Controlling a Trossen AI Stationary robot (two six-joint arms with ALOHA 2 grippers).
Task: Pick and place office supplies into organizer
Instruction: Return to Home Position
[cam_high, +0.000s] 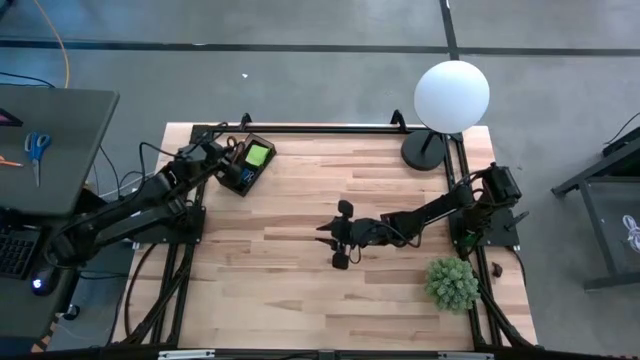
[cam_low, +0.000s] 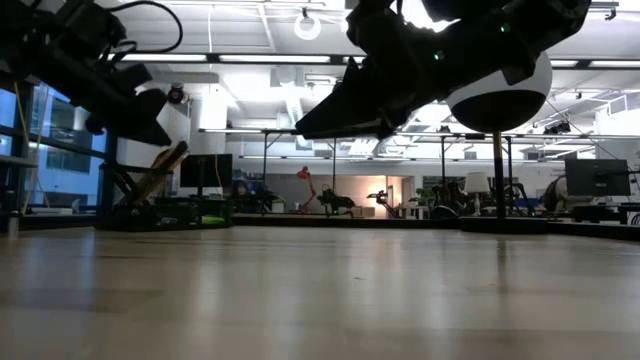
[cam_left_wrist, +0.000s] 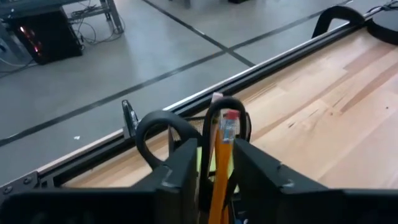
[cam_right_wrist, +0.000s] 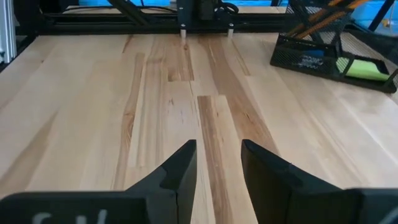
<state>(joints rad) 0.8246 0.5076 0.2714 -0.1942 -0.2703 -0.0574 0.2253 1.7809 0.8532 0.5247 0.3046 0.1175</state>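
1. Jaws, seen from above: the left gripper (cam_high: 230, 166) hangs at the organizer (cam_high: 247, 183), which stands at the table's (cam_high: 300, 290) far left corner, and its opening is hard to read from here. The right gripper (cam_high: 341, 236) is spread open over bare wood mid-table and holds nothing. A lime-green sticky-note pad (cam_high: 258, 155) lies in the organizer's outer end.
2. From table height the organizer is a low dark shape far off, with a stick leaning out of it. Both arms are clear of the tabletop. Nothing lies loose on the wood, so I judge the sorting done.
3. The left wrist camera shows the risk. The fingers stand a narrow way apart, astride the orange pencil (cam_left_wrist: 219, 174), with a sliver of green showing beside it, so they look released. The loops of the black-handled scissors (cam_left_wrist: 160, 134) rise just beyond. If the arm draws off sideways or tilted, a finger could hook the pencil or a loop and drag it out, or tip the light tray. A straight lift looks safest.
4. The right wrist camera shows parted, empty fingers. The organizer stands well apart from them, upright, with pencils slanting up from its mesh wall. The lamp (cam_high: 452, 95) and plant (cam_high: 452, 283) sit near that arm's base, where a wide swing could brush them.
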